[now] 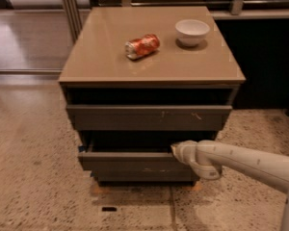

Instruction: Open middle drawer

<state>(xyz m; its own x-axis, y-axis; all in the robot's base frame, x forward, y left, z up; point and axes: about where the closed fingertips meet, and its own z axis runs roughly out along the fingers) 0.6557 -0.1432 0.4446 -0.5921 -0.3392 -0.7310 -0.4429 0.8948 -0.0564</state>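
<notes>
The middle drawer (130, 161) is a dark grey-brown flat front without a handle, second from the top in the cabinet. It stands a little out from the cabinet, with a dark gap above its top edge. My gripper (176, 150) is at the right part of that top edge, touching the front. My white arm (245, 160) reaches in from the lower right. The drawer's inside is in shadow.
The top drawer (135, 117), wider and with white scratch marks, is above it, and the bottom drawer (144, 177) is below. On the tan cabinet top (149, 76) lie a crushed orange can (142, 46) and a white bowl (192, 32). A speckled floor surrounds the cabinet.
</notes>
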